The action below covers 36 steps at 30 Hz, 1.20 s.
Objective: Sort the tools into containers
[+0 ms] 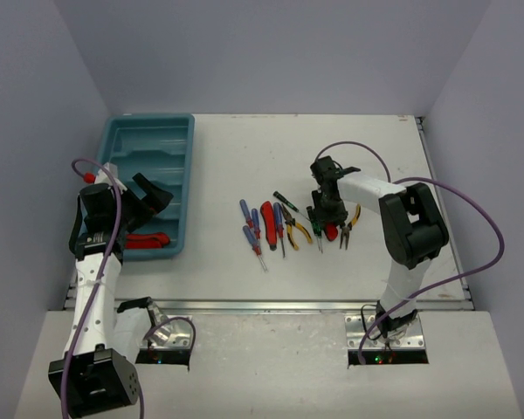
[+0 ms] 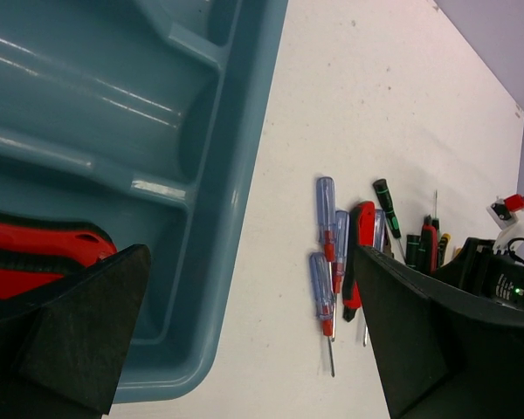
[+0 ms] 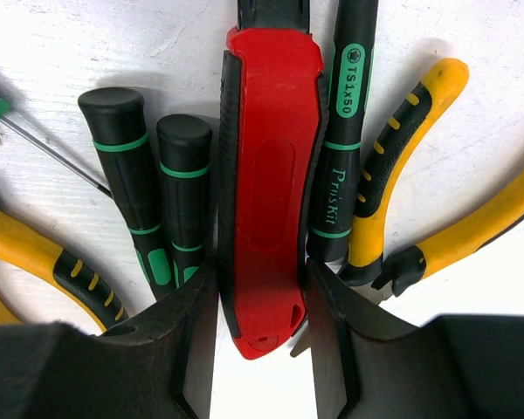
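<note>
Sorting looks barely begun: only two red tools (image 1: 147, 239) lie in the teal tray's (image 1: 148, 118) nearest compartment, under the wide-open left gripper (image 1: 153, 194). Blue-handled screwdrivers (image 1: 251, 225), yellow pliers (image 3: 393, 175) and green-and-black screwdrivers (image 3: 127, 175) lie on the table (image 1: 244, 148). The right gripper (image 3: 262, 297) straddles a red-handled tool (image 3: 266, 175) there; whether it squeezes cannot be told.

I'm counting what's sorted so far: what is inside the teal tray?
Two red-and-black tools lie in the nearest compartment of the tray. The visible parts of the other compartments show no tools, but the left gripper hangs over the tray and hides part of it.
</note>
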Each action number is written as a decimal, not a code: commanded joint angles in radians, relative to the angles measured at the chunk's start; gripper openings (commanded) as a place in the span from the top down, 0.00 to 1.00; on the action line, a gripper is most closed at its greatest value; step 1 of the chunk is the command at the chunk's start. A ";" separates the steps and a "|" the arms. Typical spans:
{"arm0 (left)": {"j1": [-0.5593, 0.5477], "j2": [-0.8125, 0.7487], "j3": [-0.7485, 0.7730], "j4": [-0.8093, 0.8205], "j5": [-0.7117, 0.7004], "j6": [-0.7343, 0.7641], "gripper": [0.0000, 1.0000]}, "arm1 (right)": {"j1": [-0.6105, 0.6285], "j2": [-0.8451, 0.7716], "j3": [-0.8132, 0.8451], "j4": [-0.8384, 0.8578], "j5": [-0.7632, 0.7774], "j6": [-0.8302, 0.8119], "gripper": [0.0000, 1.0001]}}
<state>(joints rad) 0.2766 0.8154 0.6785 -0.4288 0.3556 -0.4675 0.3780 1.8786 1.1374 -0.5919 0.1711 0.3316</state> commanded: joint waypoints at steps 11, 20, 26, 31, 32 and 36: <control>-0.036 -0.012 0.025 0.051 0.049 0.008 0.00 | 0.001 0.065 -0.025 0.035 -0.066 -0.001 0.70; -0.163 -0.012 0.020 0.128 0.045 -0.123 0.00 | 0.025 -0.165 -0.021 -0.028 0.009 0.038 0.90; -0.404 0.045 -0.011 0.334 0.019 -0.322 0.00 | 0.134 -0.334 0.022 -0.059 0.047 0.029 1.00; -0.615 0.077 -0.062 0.637 -0.088 -0.464 0.00 | 0.253 -0.447 -0.004 0.071 -0.141 0.009 1.00; -0.654 0.088 -0.060 0.665 -0.110 -0.475 0.00 | 0.268 -0.475 -0.016 0.097 -0.190 0.014 1.00; -0.807 0.182 -0.035 0.742 -0.236 -0.500 0.00 | 0.324 -0.559 -0.045 0.228 -0.338 0.049 1.00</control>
<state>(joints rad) -0.4143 0.9254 0.6167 0.1062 0.2650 -0.8896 0.6628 1.4043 1.1043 -0.5315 0.0077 0.3487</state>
